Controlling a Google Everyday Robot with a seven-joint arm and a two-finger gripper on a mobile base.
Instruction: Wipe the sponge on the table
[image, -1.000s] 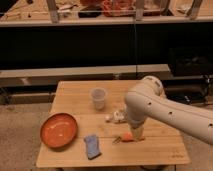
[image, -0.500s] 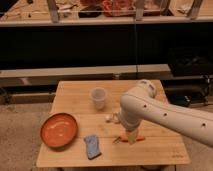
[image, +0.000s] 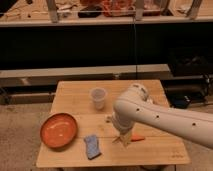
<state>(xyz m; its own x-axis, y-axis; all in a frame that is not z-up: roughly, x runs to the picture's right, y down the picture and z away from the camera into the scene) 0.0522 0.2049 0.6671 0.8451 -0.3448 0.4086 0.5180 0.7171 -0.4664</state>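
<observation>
Sponge (image: 91, 146) flat on table (image: 75, 95), near front edge, just right of bowl (image: 59, 131). Tool (image: 122, 140) well above table, right of sponge, apparently not touching it; fingers apart, nothing held. Carrot (image: 136, 137) also right of sponge. Scene fits approach for grasp. Move slowly, steer clear of carrot. Sponge soft: likely squashes under clamp, wipes best under even pressure.
</observation>
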